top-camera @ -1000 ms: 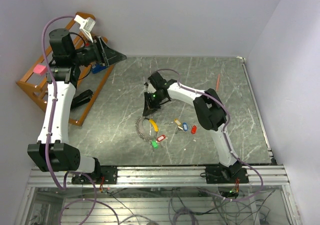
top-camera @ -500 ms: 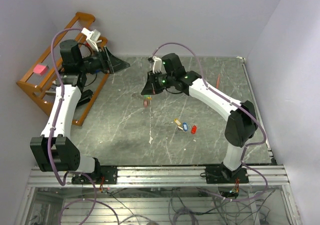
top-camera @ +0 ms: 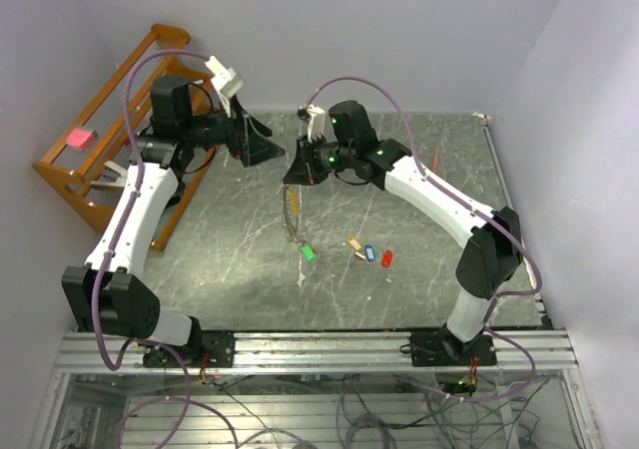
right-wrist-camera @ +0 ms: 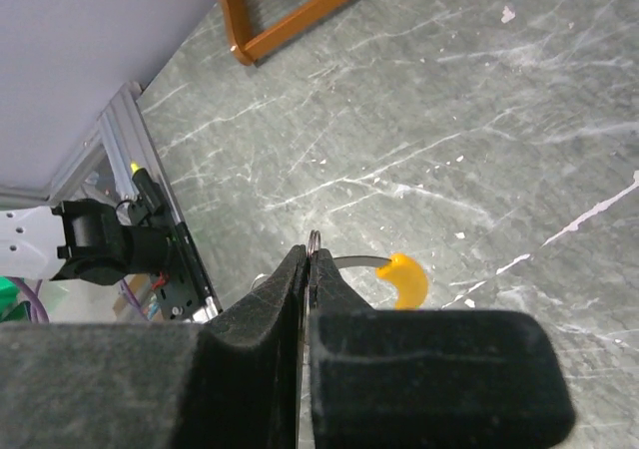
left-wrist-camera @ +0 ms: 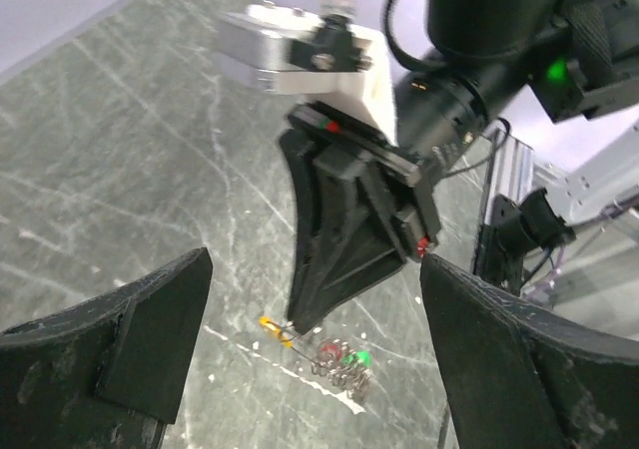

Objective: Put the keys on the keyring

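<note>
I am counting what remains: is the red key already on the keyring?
One red key is, but another lies loose on the table, apart from the keyring hanging from the right gripper.

I see the right gripper [top-camera: 297, 173] up off the tabletop [top-camera: 230, 259] now, shifted toward the far edge from the middle spot where it sat low a second ago. The keyring [top-camera: 291, 217] is gone from the middle of the table where it lay. It now hangs from the right gripper's pinched fingers, green key [top-camera: 308, 253] dangling lowest. Half a second ago it looked bunched short under the gripper; now it hangs long. The left gripper [top-camera: 268, 151] has swung off the far-left corner and in along the far edge, jaws apart, now close beside the right gripper.
</note>
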Motion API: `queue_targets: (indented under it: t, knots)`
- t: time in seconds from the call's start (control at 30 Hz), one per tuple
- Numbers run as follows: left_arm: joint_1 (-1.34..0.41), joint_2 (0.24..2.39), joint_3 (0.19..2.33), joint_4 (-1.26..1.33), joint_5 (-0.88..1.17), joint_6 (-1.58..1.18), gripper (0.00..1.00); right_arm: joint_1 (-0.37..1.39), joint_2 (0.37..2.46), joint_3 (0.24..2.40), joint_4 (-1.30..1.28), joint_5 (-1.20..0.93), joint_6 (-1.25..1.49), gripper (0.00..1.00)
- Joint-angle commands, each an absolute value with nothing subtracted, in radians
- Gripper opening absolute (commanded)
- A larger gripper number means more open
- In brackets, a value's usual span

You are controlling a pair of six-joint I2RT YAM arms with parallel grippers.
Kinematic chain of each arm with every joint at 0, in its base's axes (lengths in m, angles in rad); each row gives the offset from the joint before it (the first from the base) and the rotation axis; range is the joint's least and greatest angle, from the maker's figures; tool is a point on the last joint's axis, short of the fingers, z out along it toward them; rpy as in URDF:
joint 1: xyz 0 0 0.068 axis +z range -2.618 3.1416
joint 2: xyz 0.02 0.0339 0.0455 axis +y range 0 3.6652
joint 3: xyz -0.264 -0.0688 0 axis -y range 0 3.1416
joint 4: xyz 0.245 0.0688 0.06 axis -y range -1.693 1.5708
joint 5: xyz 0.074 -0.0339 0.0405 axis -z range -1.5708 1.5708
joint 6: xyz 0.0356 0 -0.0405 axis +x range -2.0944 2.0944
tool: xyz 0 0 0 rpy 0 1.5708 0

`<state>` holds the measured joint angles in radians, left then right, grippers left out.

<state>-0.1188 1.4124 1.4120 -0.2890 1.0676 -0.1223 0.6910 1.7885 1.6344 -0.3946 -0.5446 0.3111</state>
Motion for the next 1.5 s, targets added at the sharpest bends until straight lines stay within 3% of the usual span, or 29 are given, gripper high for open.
queue_targets:
  t: [0.0, 0.17, 0.37, 0.87, 1.47]
  knots:
    - [-0.192, 1.41, 1.482, -0.49, 1.057, 0.115, 0.98, 0.692, 1.727, 1.681, -0.397, -0.523, 0.287, 0.0]
    - [-0.198, 1.415, 1.527, -0.632, 0.971, 0.214, 0.98, 0.692, 1.696, 1.682, -0.397, -0.484, 0.282, 0.0]
    - [-0.198, 1.399, 1.525, -0.619, 0.948, 0.203, 0.98, 0.692, 1.682, 1.709, -0.409, -0.457, 0.273, 0.0]
    - [-0.204, 1.404, 1.46, -0.484, 1.13, 0.131, 0.99, 0.692, 1.635, 1.718, -0.348, -0.461, 0.315, 0.0]
    - [-0.206, 1.43, 1.427, -0.382, 1.172, 0.074, 0.97, 0.694, 1.599, 1.727, -0.279, -0.517, 0.363, 0.0]
